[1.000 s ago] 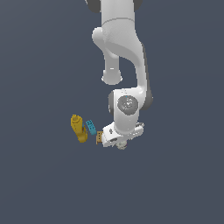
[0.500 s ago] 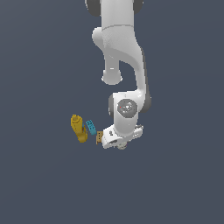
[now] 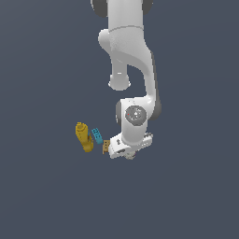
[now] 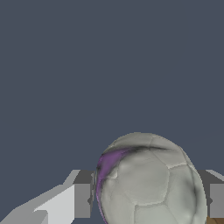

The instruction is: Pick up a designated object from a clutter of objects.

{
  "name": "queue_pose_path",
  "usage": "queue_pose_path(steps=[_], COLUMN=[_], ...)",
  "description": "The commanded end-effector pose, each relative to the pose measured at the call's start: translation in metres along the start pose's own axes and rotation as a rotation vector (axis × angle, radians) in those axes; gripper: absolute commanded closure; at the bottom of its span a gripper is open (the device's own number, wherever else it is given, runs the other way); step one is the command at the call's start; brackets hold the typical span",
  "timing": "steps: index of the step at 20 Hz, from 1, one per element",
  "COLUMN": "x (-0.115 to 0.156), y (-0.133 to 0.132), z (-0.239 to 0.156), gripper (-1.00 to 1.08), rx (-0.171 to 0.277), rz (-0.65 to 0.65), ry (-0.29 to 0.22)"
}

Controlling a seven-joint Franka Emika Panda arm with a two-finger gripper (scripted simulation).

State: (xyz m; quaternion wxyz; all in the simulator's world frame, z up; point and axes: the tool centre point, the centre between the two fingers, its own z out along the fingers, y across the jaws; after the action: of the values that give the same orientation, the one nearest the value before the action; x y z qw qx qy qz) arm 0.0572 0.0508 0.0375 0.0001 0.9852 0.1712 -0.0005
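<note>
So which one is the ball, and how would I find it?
Find the big white robot arm and follow it down to its tool. The ball sits right between the tool's two fingers. It is the only round thing: grey-white with stitched patches and a purple smudge, unlike the tan cube and blue brick nearby.

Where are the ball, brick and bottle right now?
ball (image 4: 148,183), wrist view, middle of its panelled face
brick (image 3: 97,135), exterior view, studded top
bottle (image 3: 83,137), exterior view, mid-body

Ball (image 4: 148,183) between claw (image 4: 148,200) fingers; bottle (image 3: 83,137), brick (image 3: 97,135), cube (image 3: 106,146) alongside.
</note>
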Motion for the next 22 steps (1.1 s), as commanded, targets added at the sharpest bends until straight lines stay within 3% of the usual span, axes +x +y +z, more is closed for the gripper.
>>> queue_pose_path(steps=[1,11,22], x=[0.000,-0.011,-0.035], y=[-0.001,-0.023,-0.073], z=[-0.003,-0.041,-0.130], gripper=[1.08,1.08,1.08], rx=[0.000,-0.001,-0.002], rz=[0.000,0.000,-0.001], ry=[0.001,0.001,0.001])
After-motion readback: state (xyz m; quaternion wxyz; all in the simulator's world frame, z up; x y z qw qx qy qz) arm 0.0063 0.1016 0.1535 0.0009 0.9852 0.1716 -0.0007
